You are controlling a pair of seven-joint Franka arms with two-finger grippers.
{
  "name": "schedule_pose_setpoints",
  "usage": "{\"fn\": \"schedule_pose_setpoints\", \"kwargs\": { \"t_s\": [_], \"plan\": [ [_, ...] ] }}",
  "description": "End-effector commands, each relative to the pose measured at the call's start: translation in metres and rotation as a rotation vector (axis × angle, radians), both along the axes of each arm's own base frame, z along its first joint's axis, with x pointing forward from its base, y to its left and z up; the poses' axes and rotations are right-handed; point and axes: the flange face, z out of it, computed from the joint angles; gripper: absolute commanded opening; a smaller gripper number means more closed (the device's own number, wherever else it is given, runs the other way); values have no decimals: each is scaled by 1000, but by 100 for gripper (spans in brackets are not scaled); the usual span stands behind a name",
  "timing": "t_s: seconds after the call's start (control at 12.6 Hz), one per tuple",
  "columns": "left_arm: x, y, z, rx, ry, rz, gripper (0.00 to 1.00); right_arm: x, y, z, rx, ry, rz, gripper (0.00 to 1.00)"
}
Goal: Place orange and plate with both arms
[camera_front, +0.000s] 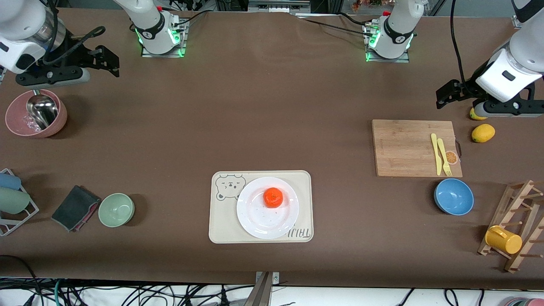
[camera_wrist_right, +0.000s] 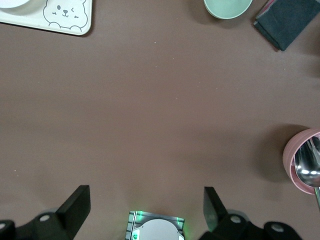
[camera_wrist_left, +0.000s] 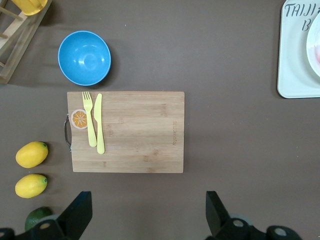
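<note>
The orange point(camera_front: 273, 197) sits on the white plate point(camera_front: 259, 219), off the plate's centre. The plate rests on the cream bear-printed tray point(camera_front: 221, 231) near the table's front edge, midway between the two arms. My left gripper point(camera_front: 445, 94) hangs open and empty over the table at the left arm's end, above the lemons; in the left wrist view its fingers point(camera_wrist_left: 80, 205) frame bare tablecloth, and a sliver of the plate point(camera_wrist_left: 315, 45) shows. My right gripper point(camera_front: 106, 59) hangs open and empty at the right arm's end, above the pink bowl. Its gripper point(camera_wrist_right: 146, 197) is over bare cloth.
A wooden cutting board point(camera_front: 403, 146) carries a yellow knife and fork point(camera_front: 440, 155). Beside it are two lemons point(camera_front: 483, 133) and a blue bowl point(camera_front: 454, 196). A pink bowl with a ladle point(camera_front: 36, 114), a green bowl point(camera_front: 116, 209), a dark cloth point(camera_front: 74, 207) and a wooden rack with a yellow cup point(camera_front: 503, 239) stand around.
</note>
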Motion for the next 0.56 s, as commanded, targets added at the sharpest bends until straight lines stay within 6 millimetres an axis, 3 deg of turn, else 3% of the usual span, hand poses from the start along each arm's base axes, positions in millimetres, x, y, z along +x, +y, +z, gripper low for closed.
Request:
{"fn": "schedule_pose_setpoints", "kwargs": {
  "t_s": [0.0,0.48],
  "plan": [
    [0,1,6,-27,3,-16,100,4,2,2,-16,9,-8,100],
    [0,1,5,-27,8,-17,100,13,0,5,-16,28,-13,100]
  ]
}}
